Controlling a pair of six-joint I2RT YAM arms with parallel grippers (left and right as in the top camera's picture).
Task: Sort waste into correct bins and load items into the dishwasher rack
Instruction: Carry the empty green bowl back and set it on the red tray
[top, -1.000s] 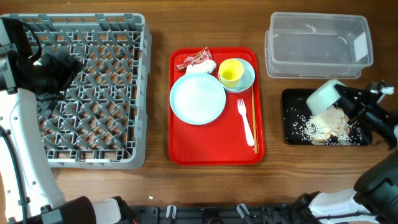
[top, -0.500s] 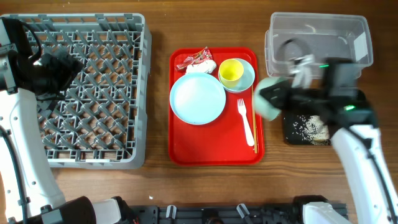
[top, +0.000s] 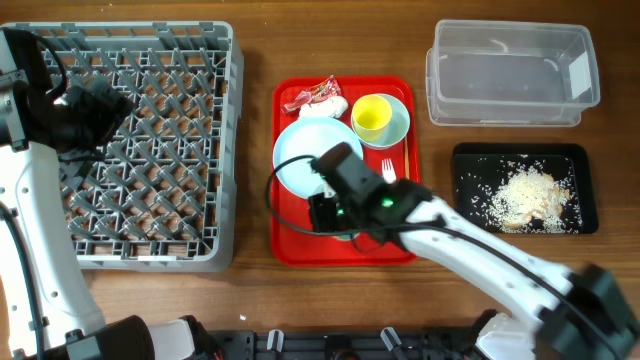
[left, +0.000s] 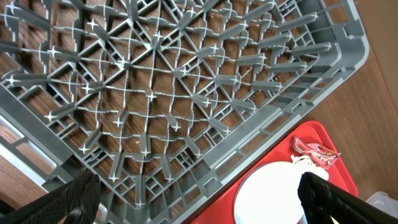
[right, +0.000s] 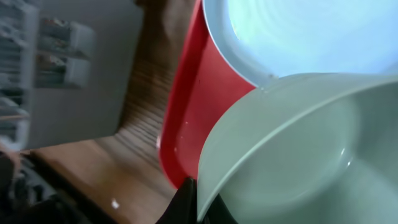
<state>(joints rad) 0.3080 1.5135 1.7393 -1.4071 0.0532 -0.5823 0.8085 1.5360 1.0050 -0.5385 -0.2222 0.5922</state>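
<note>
The right pincer (top: 330, 207) is clamped shut on the rim of a bowl. In the overhead view it sits over the 7 o'clock corner of the red tray (top: 290, 238), at 5 o'clock of the plate (top: 300, 150), and its arm hides most of the bowl. The cup (top: 372, 117) stands in the second bowl (top: 402, 125) at the tray's 1 o'clock. The wrapper (top: 312, 95) and napkin (top: 332, 107) lie at 12 o'clock, and the fork (top: 388, 172) lies along the 3 o'clock edge. The rack (top: 232, 150) lies at 9 o'clock of the red tray and carries no dishes. The tub (top: 505, 118) is at 2 o'clock, and the black tray (top: 468, 215) at 3 o'clock holds the rice (top: 530, 195). The left pincer (top: 95, 115) hangs over the rack's 9 o'clock side. In the left wrist view its fingers (left: 78, 199) stand wide apart with nothing between them, above the rack pegs. In the right wrist view the bowl (right: 298, 155) fills the 4 o'clock quarter. One dark finger grips its rim at 6 o'clock, no rice shows inside it, and the plate and the red tray's edge lie just behind. The step in hand is judged to be the transfer of an emptied bowl to the red tray. The next move calls for lowering toward the red tray's 6 o'clock edge. The bowl should then be set down on the tray, well apart from the left pincer, before release. The wrapper and napkin remain unsorted.
</note>
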